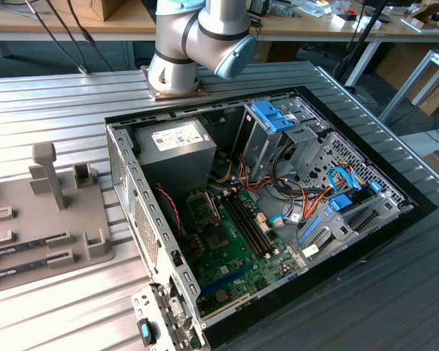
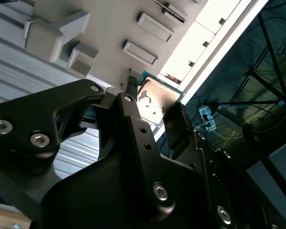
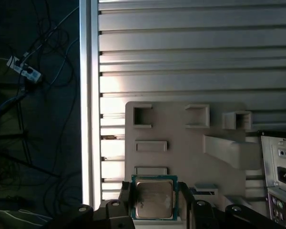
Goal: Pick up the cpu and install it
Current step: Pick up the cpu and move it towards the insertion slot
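The cpu, a thin square chip with a pale silvery metal lid and a green rim, sat clamped between the matte black fingers of the hand. In both wrist views the hand was closed on two opposite edges of the chip. The chip was held over a pale grey moulded tray with rectangular pockets, lying on the ribbed aluminium worktop. In the exterior view, the open steel computer case showed its green motherboard.
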Controlling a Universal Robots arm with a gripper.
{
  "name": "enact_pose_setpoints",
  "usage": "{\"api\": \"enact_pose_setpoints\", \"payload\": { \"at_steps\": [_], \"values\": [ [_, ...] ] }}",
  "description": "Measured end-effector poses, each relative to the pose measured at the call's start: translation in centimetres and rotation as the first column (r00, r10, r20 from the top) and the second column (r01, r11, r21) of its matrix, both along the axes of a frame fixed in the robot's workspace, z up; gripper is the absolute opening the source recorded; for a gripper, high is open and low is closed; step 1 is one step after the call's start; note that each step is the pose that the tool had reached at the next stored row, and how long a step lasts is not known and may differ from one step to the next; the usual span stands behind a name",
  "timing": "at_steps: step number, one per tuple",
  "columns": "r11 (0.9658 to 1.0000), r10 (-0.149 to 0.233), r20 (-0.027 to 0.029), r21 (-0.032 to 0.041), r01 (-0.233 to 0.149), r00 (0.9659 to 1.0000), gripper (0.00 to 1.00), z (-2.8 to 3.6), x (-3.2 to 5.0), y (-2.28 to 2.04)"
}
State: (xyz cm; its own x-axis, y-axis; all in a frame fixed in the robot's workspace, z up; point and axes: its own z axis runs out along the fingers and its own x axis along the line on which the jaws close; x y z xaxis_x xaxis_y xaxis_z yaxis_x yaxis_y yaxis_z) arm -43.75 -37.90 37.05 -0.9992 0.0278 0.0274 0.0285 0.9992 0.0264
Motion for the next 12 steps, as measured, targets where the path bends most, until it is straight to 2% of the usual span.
{"api": "enact_pose_setpoints", "payload": {
  "at_steps": [12],
  "values": [
    [1.0000, 0.000, 0.0000, 0.0019, 0.000, 1.0000, 0.47, 1.60, 0.00, 0.00]
  ]
}}
